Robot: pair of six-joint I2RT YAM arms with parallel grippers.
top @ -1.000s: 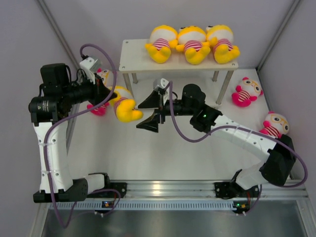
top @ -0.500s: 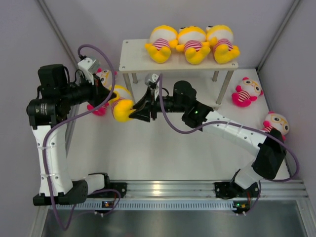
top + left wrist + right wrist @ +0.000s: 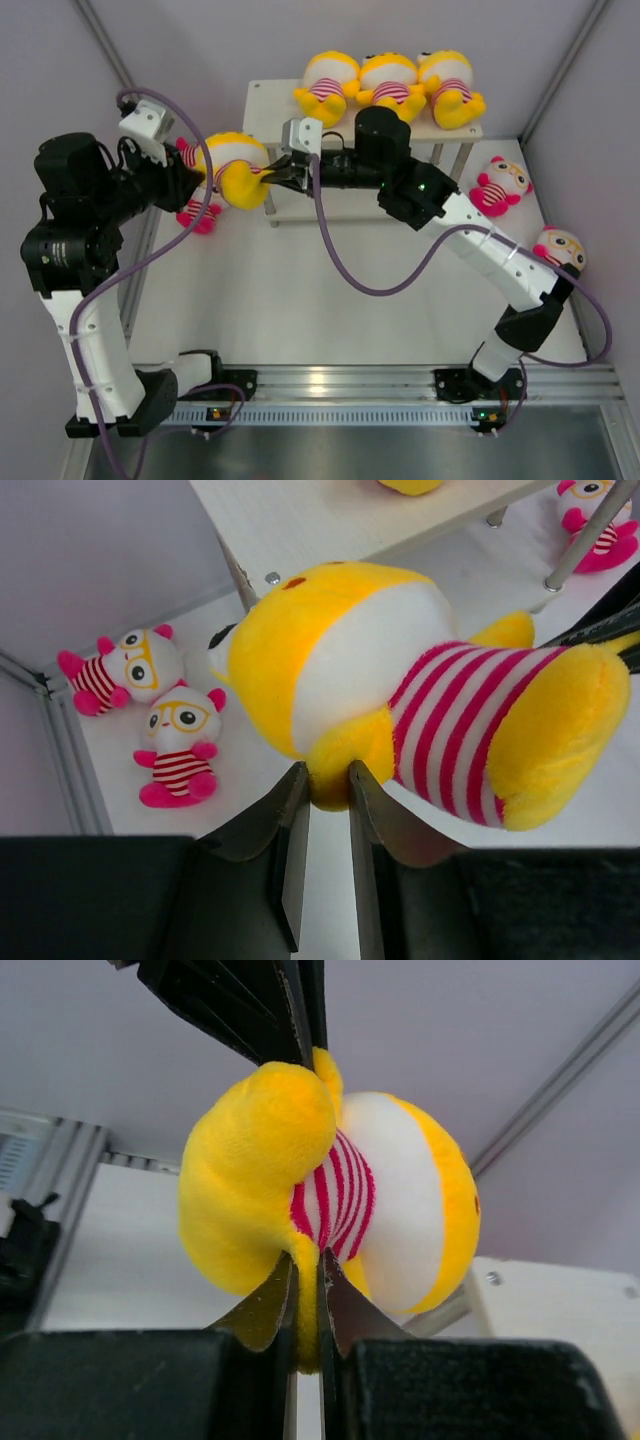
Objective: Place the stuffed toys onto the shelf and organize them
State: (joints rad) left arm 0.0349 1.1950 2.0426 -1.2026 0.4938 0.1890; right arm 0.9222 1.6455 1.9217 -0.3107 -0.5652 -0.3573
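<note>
A yellow stuffed toy hangs in the air just left of the shelf, level with its top board. My left gripper is opening on one of the toy's yellow limbs, which fills the narrow gap between the jaws. My right gripper is shut on a yellow limb at the toy's other end. Three yellow stuffed toys lie side by side on the top board.
Two pink-limbed stuffed toys lie on the table by the left wall, under my left arm. Another two lie at the right, beside the shelf's legs. Purple cables loop from both wrists.
My right gripper came in and shut on the yellow toy. Both arms then carried it up and back, from over the table to the shelf's top left corner. The left jaws have parted slightly.
</note>
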